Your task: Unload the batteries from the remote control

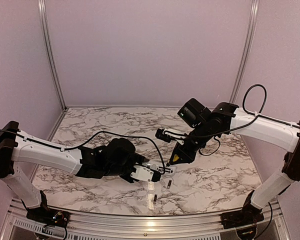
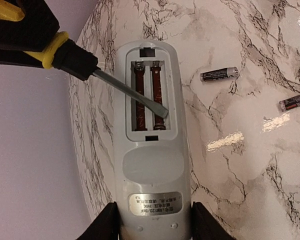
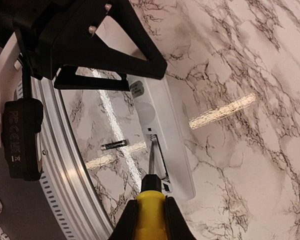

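My left gripper [image 1: 156, 170] is shut on the label end of the white remote control [image 2: 151, 160] and holds it well above the marble, compartment face up. The open compartment [image 2: 149, 95] shows two bare reddish channels with springs and no batteries. My right gripper [image 3: 151, 220] is shut on the yellow-handled screwdriver [image 3: 151, 207], whose flat blade tip [image 2: 160, 109] rests inside the compartment. Two dark batteries lie loose on the table to the right of the remote: one [image 2: 219, 74] close by, one [image 2: 295, 101] further off. Both show in the top view, one [image 1: 168, 184] and the other [image 1: 151, 199].
The marble table [image 1: 115, 125] is walled by purple panels on three sides. An aluminium rail [image 1: 115, 220] runs along its near edge, close to the batteries. The left arm's black wrist [image 3: 90, 35] hangs over the remote's label end in the right wrist view.
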Controlling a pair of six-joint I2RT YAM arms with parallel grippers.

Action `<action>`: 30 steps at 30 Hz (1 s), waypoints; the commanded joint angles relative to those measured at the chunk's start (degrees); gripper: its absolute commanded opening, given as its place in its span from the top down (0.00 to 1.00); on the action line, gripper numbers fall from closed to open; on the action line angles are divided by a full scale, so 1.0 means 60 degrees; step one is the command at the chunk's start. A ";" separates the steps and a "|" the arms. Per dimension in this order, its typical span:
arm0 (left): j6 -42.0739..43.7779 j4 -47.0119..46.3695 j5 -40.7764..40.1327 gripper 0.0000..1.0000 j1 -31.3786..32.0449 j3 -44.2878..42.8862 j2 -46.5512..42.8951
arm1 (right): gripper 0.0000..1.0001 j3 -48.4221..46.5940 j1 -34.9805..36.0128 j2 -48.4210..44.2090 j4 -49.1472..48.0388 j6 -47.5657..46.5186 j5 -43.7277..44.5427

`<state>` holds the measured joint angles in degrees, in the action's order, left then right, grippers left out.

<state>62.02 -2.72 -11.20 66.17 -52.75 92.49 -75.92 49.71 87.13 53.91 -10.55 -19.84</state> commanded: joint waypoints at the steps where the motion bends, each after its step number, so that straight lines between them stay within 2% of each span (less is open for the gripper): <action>1: 0.0146 -0.1047 -0.0476 1.00 0.0016 -0.0147 -0.0135 | 1.00 -0.0146 0.0093 0.0178 0.0238 0.0071 -0.0273; 16: -0.0277 -0.1034 -0.0561 1.00 0.0030 0.0105 -0.0253 | 1.00 -0.0321 0.0086 0.0204 0.0247 0.0228 -0.0122; 30: -0.1449 -0.0730 -0.0714 1.00 0.0028 0.0207 -0.0381 | 1.00 -0.0683 0.0093 -0.0358 -0.0174 0.0786 -0.0345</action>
<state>56.82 -5.06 -14.33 66.35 -51.88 92.16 -77.58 49.78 87.09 53.56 -7.46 -21.06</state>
